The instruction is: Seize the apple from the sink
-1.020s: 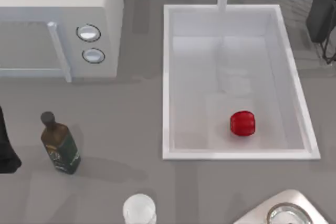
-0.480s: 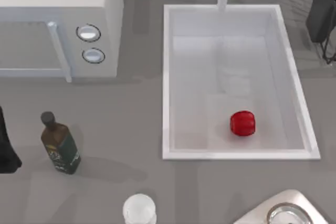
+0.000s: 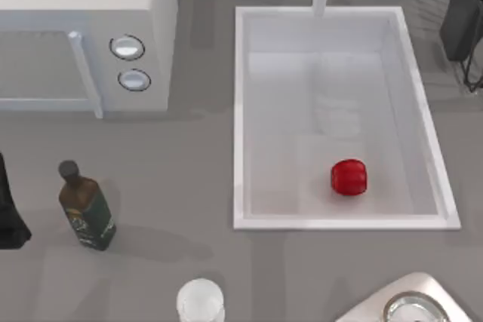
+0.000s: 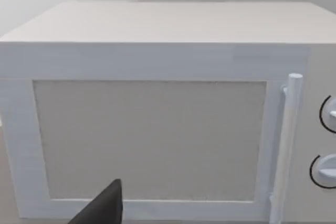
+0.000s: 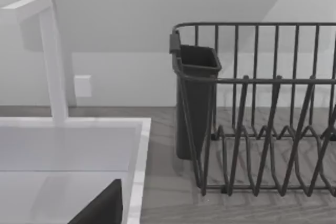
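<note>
Centrally, the large white rectangular sink [image 3: 241,111] fills the middle right of the top view, the small glossy red apple [image 3: 349,177] resting on its floor toward the lower right, while the left arm's dark gripper [image 3: 9,213] sits at the left edge, its state untellable.

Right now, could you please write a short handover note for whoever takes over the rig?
Left arm: parked at the table's left edge, near the bottle; its wrist camera faces the microwave.
Right arm: out of the top view, off its right edge, back from the dish rack; its wrist camera looks past the sink's faucet.
The apple lies loose on the floor of the sink, in its near right part, with nothing touching it.
Done: nothing yet.
Left: bring a gripper, probably the right one, over the sink, lower it and close on the apple.
</note>
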